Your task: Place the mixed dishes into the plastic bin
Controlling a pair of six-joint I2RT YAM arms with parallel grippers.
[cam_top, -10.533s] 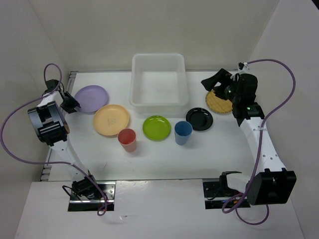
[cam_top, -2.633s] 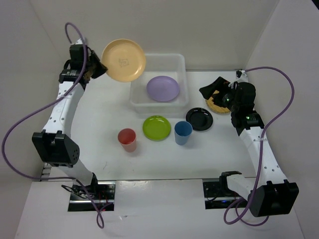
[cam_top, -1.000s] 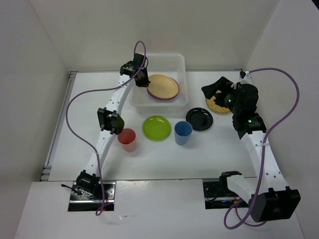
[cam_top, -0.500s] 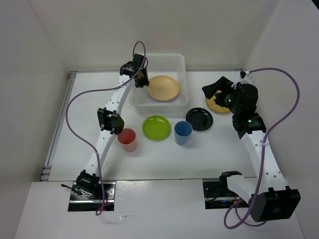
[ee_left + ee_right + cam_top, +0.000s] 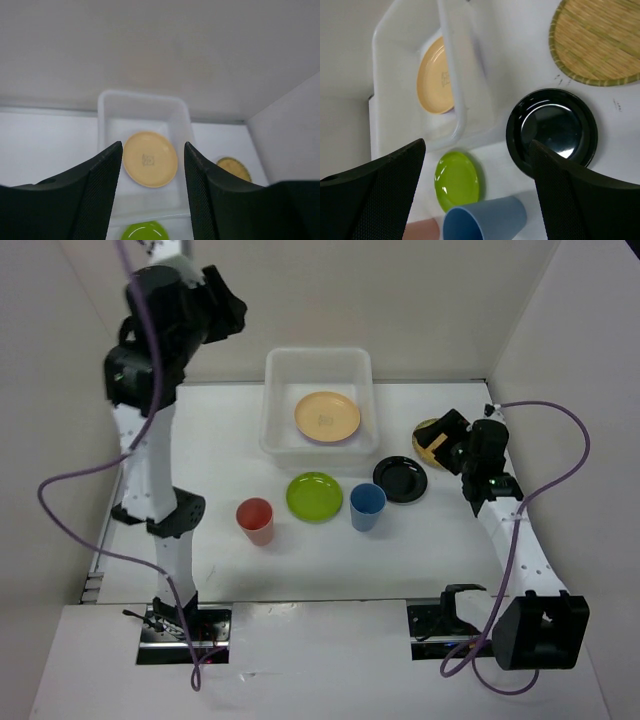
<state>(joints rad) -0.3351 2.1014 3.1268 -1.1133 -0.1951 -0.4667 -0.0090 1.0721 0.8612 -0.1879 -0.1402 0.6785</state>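
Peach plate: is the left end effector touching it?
Apart. Left wrist view: the peach plate lies in the bin, well below the open left end effector.

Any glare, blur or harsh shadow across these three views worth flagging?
Top external: soft, even light, faint shadows beside the red cup and blue cup; the left gripper, high near the camera, looks oversized. Left wrist: its dark fingers show little detail, and the peach-orange plate in the plastic bin is slightly blurred. Right wrist: white glare spots on the black plate; tan woven disc texture crisp.
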